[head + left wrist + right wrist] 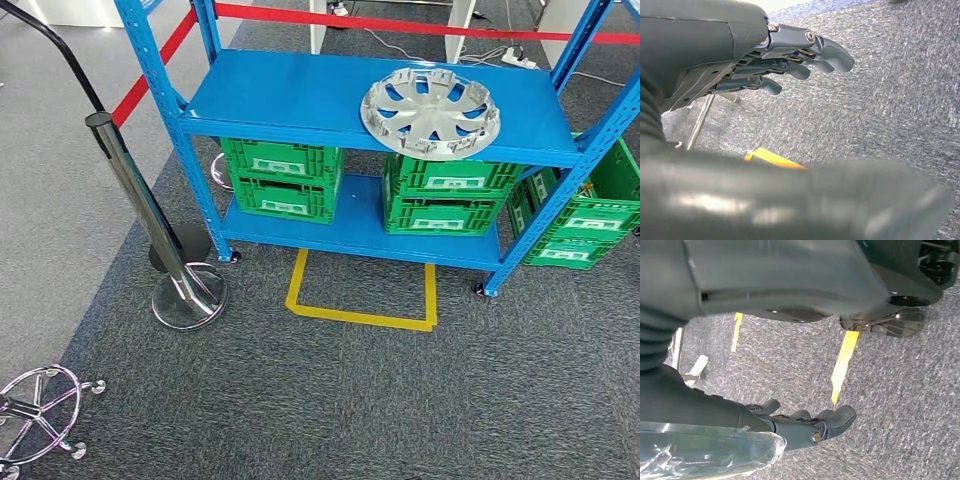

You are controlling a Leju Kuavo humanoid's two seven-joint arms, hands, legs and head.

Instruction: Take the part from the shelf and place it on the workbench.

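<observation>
One hubcap, shelf at 1 o'clock, overhangs the edge; your left hand and right hand, spread and holding nothing, may knock it off.

Green crates sit stacked in two piles on a lower blue board — one pile to the left, the other to the right — and more green crates stand on the floor just beside the rack's right post. On the grey carpet in front, yellow tape marks three sides of a box (the open side faces the rack). A chrome stanchion leans over its round base at the left, with a red belt running across the top of the head view. A chrome chair base with castors lies at the lower left. A white power strip and its cable rest on the floor behind.
</observation>
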